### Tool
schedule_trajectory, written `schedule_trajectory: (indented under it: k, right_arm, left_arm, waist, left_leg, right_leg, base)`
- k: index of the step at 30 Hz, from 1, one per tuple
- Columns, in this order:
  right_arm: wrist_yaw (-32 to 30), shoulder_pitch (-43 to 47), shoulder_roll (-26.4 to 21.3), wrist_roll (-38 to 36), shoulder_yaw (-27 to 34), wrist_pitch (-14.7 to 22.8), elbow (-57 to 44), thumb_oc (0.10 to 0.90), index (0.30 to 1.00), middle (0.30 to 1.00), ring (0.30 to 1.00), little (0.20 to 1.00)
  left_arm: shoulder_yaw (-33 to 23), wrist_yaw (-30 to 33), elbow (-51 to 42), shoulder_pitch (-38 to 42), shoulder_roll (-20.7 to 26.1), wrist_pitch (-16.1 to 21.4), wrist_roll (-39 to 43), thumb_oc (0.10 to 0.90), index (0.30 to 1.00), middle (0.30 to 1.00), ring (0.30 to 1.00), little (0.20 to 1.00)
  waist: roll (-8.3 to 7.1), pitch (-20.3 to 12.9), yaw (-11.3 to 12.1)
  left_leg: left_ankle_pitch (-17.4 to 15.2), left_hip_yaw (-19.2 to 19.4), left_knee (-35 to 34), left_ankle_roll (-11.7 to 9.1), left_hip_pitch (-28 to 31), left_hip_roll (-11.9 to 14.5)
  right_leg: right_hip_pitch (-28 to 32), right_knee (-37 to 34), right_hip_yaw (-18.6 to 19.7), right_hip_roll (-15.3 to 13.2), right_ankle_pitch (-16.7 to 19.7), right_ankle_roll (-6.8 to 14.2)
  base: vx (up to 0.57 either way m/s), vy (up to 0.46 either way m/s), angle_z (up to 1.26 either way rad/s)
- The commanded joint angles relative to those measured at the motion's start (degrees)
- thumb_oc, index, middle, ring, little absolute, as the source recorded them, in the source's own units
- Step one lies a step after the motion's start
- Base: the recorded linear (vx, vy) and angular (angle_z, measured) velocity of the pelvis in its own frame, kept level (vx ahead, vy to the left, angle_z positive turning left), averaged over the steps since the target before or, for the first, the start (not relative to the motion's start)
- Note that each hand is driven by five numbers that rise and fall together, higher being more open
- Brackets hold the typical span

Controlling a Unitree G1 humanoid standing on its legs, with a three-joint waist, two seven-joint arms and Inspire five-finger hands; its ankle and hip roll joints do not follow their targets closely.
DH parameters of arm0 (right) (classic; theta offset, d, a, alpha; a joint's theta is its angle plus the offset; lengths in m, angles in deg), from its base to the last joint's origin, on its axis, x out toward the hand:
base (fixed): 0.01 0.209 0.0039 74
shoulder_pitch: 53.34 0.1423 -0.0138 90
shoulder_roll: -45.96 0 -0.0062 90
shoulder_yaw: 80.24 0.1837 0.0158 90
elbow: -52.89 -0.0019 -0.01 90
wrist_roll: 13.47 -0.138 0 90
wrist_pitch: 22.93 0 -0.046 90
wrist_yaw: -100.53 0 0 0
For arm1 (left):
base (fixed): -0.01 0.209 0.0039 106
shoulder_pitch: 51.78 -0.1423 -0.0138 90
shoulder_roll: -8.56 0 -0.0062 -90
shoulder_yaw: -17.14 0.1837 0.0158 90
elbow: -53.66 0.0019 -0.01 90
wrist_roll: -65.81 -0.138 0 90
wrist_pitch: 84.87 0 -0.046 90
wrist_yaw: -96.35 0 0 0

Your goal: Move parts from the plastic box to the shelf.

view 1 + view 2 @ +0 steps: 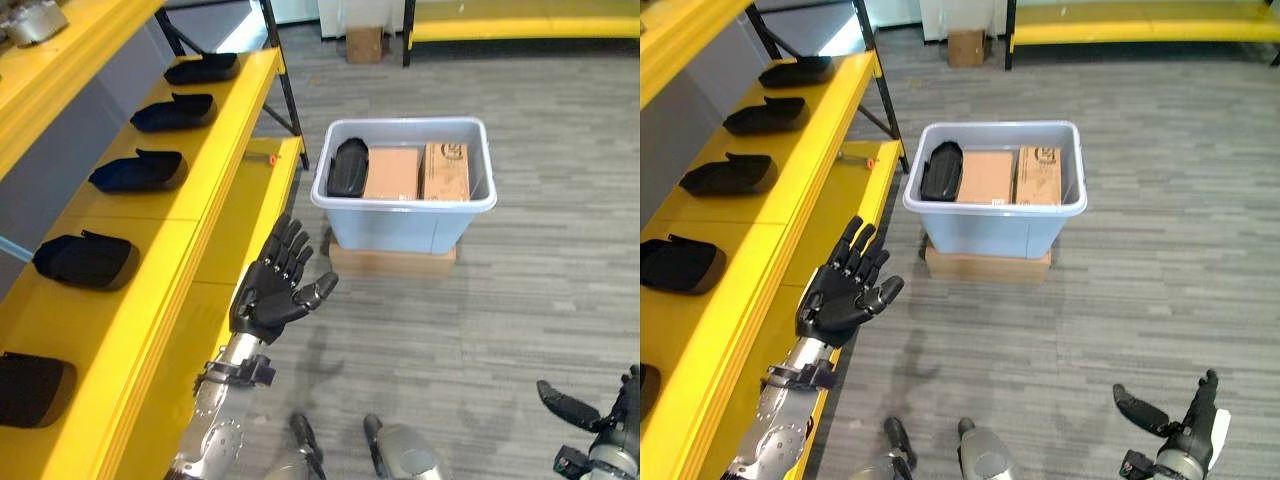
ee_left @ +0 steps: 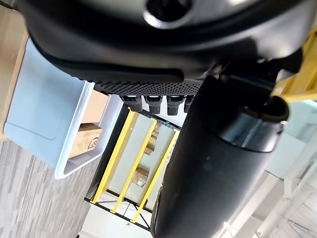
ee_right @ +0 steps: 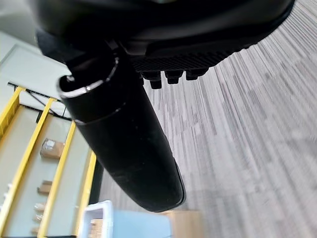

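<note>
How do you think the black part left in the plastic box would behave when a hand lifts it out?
The black part looks like a rigid moulded shell, so probably stiff and fairly light. Its smooth rounded surface may be slippery. It stands wedged between the plastic box wall and a cardboard box, so it might catch.

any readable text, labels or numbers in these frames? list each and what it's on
Nothing can be read.
Right cardboard box in the plastic box: dark print on top, too small to read.
The same box in the left wrist view: a dark mark on its side, too blurred to read.
Left cardboard box, black part, shelf: no text visible.
</note>
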Motion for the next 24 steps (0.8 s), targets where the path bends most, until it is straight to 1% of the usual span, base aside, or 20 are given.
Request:
schedule_trajectory:
  k: [1, 4, 5, 11, 12, 13, 16, 18, 20, 22, 24]
  right_arm:
    - [0.30, 5.80, -4.21, -1.05, 0.11, 4.90, -3.63, 0.900, 1.000, 1.000, 1.000, 1.000]
    - [0.64, 6.15, -3.89, -1.56, -0.40, 3.71, -4.32, 0.900, 1.000, 1.000, 1.000, 1.000]
    - [1.32, 6.31, -3.46, -1.71, -0.74, 3.09, -4.09, 0.900, 1.000, 1.000, 1.000, 1.000]
    - [2.74, 6.26, -2.16, -0.36, -2.14, 2.26, -4.39, 0.900, 1.000, 1.000, 1.000, 1.000]
    - [3.23, 6.28, -1.87, 0.61, -2.62, 2.26, -4.76, 0.900, 1.000, 1.000, 1.000, 1.000]
    - [2.74, 7.25, -1.92, 7.11, -3.72, 2.31, -5.44, 0.900, 1.000, 1.000, 1.000, 1.000]
    - [0.98, 8.00, -2.41, 9.02, -3.87, 2.07, -5.45, 0.900, 1.000, 1.000, 1.000, 1.000]
    - [0.49, 8.37, -2.57, 10.35, -3.79, 2.32, -5.52, 0.900, 1.000, 1.000, 1.000, 1.000]
    - [0.11, 8.48, -2.87, 13.31, -3.69, 2.60, -6.11, 0.900, 1.000, 1.000, 1.000, 1.000]
    - [-0.03, 8.55, -3.04, 14.26, -3.74, 2.51, -6.39, 0.900, 1.000, 1.000, 1.000, 1.000]
    - [0.04, 8.68, -3.49, 16.85, -3.69, 0.94, -6.98, 0.900, 1.000, 1.000, 1.000, 1.000]
  left_arm:
    - [-3.17, -2.51, -5.22, 2.88, 0.85, 4.52, -1.05, 0.900, 1.000, 1.000, 1.000, 1.000]
    - [-3.08, -3.03, -4.42, 2.95, 0.90, 4.86, -1.22, 0.900, 1.000, 1.000, 1.000, 1.000]
    - [-3.29, -3.23, -4.26, 2.82, 0.88, 4.94, -1.58, 0.900, 1.000, 1.000, 1.000, 1.000]
    - [-4.17, -3.14, -4.53, 1.53, 1.53, 4.30, -1.05, 0.900, 1.000, 1.000, 1.000, 1.000]
    - [-4.55, -3.51, -4.53, 0.74, 1.74, 4.54, -0.89, 0.900, 1.000, 1.000, 1.000, 1.000]
    - [-5.19, -2.81, -4.90, -0.53, 2.12, 4.43, -1.60, 0.900, 1.000, 1.000, 1.000, 1.000]
    - [-5.50, -3.16, -4.69, -1.07, 2.32, 4.13, -1.66, 0.900, 1.000, 1.000, 1.000, 1.000]
    - [-5.76, -3.38, -4.74, -1.54, 2.55, 4.14, -1.55, 0.900, 1.000, 1.000, 1.000, 1.000]
    - [-6.07, -3.50, -4.82, -1.78, 2.82, 4.14, -1.27, 0.900, 1.000, 1.000, 1.000, 1.000]
    - [-6.31, -3.72, -4.86, -1.93, 3.00, 4.33, -1.19, 0.900, 1.000, 1.000, 1.000, 1.000]
    - [-6.86, -4.67, -5.25, -2.23, 3.43, 5.06, -0.93, 0.900, 1.000, 1.000, 1.000, 1.000]
  waist:
    - [-0.08, -2.11, -0.56]
    - [-0.23, -2.91, -0.78]
    - [-0.16, -3.61, -0.94]
    - [-0.02, -4.85, -0.83]
    - [0.03, -5.17, -0.62]
    - [0.15, -5.60, 0.20]
    - [0.35, -5.82, 0.57]
    - [0.55, -5.80, 0.82]
    - [0.73, -5.69, 0.97]
    - [0.79, -5.59, 1.06]
    - [0.93, -5.34, 1.21]
  left_leg:
    - [2.26, 2.11, -2.50, 0.73, 5.21, -0.33]
    - [0.26, 2.73, -3.64, 2.21, 8.21, -1.65]
    - [-0.56, 3.14, -4.93, 3.08, 10.11, -2.27]
    - [-1.94, 4.30, -7.43, 4.56, 13.52, -3.31]
    - [-2.31, 4.89, -8.06, 4.92, 14.45, -3.52]
    - [-3.25, 5.91, -8.71, 5.36, 15.73, -3.74]
    - [-3.93, 6.33, -8.71, 5.71, 16.28, -4.06]
    - [-4.29, 6.53, -8.71, 6.02, 16.53, -4.34]
    - [-4.53, 6.64, -8.71, 6.33, 16.79, -4.57]
    - [-4.65, 6.74, -8.71, 6.49, 17.03, -4.66]
    - [-4.86, 6.88, -8.61, 6.81, 17.43, -4.74]
  right_leg:
    - [4.78, -5.86, -0.16, -3.53, -0.14, 6.00]
    - [4.15, -5.66, -0.27, -3.61, 0.21, 6.41]
    - [3.54, -5.92, -0.54, -3.79, 0.84, 6.82]
    - [2.52, -6.15, -1.37, -4.31, 1.44, 7.72]
    - [2.21, -6.50, -1.93, -4.88, 1.94, 8.22]
    - [2.17, -7.41, -3.62, -6.41, 2.81, 9.37]
    - [2.02, -7.39, -4.17, -6.98, 3.00, 9.88]
    - [1.81, -6.85, -4.38, -7.17, 2.77, 10.10]
    - [1.62, -6.00, -4.65, -7.33, 2.40, 10.23]
    - [1.54, -5.44, -4.81, -7.44, 2.17, 10.32]
    - [1.30, -4.13, -5.03, -7.63, 1.69, 10.46]
  base:
    - [0.22, 0.095, -0.95]
    - [0.21, 0.084, -0.54]
    - [0.21, 0.064, -0.35]
    - [0.15, 0.033, -0.24]
    - [0.30, 0.062, -0.14]
    - [0.28, 0.051, -0.21]
    - [0.13, 0.016, -0.33]
    - [0.08, 0.025, -0.07]
    - [0.07, 0.038, -0.11]
    - [0.05, 0.038, -0.15]
    - [0.08, 0.081, -0.10]
